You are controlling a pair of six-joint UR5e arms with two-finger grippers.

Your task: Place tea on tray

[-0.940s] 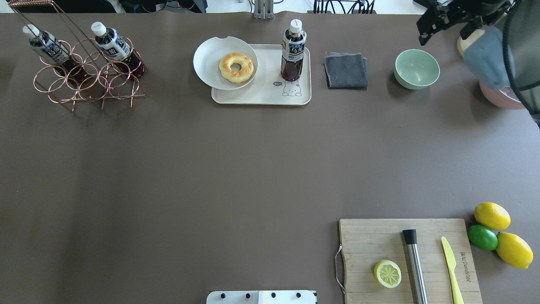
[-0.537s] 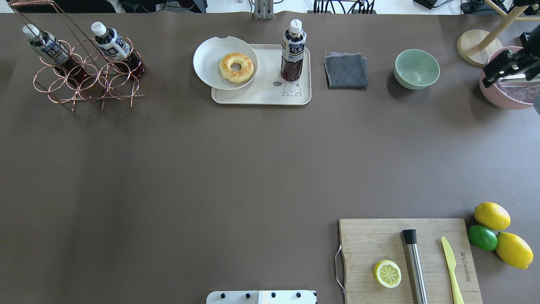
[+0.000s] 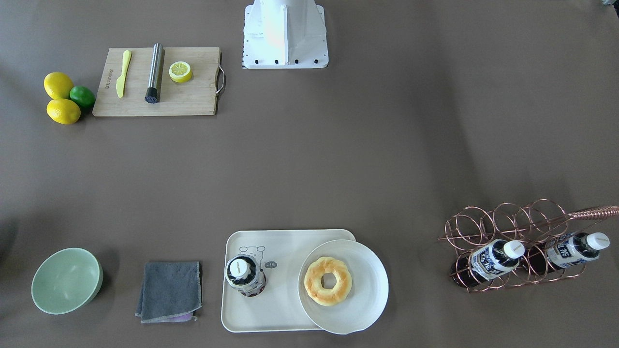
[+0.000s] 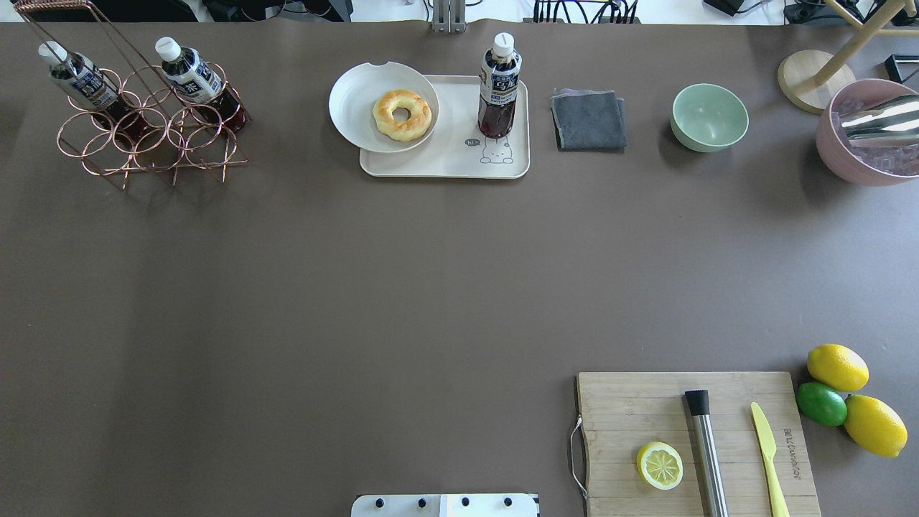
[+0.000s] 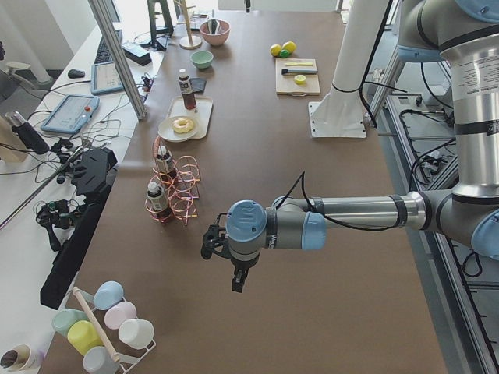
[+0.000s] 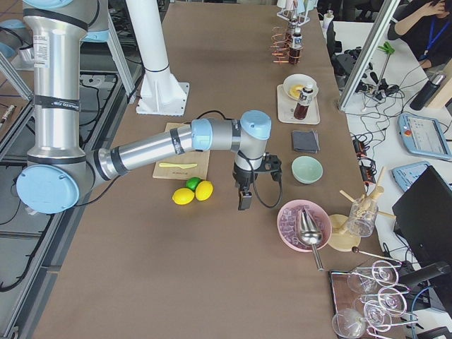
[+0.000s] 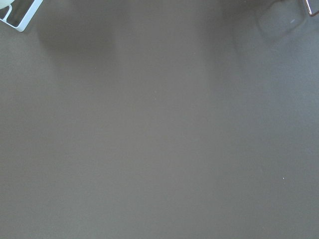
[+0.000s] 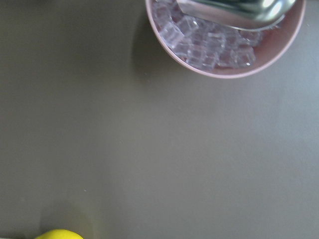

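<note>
Right arm (image 6: 212, 135) gone from above ice bowl (image 4: 833, 158) | tea (image 4: 499, 86) unmoved, upright on tray (image 4: 431, 165), near plate (image 4: 352, 108) | placement judged done; best now: park both arms well clear of the bottle | left jaws, right jaws: width cannot be told

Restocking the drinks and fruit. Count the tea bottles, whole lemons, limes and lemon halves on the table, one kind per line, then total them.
Tea bottles: 3 (the tea upright on the tray, two spare bottles on the robot's left side)
Whole lemons: 2
Lime: 1
Lemon half: 1
Total: 7
</note>
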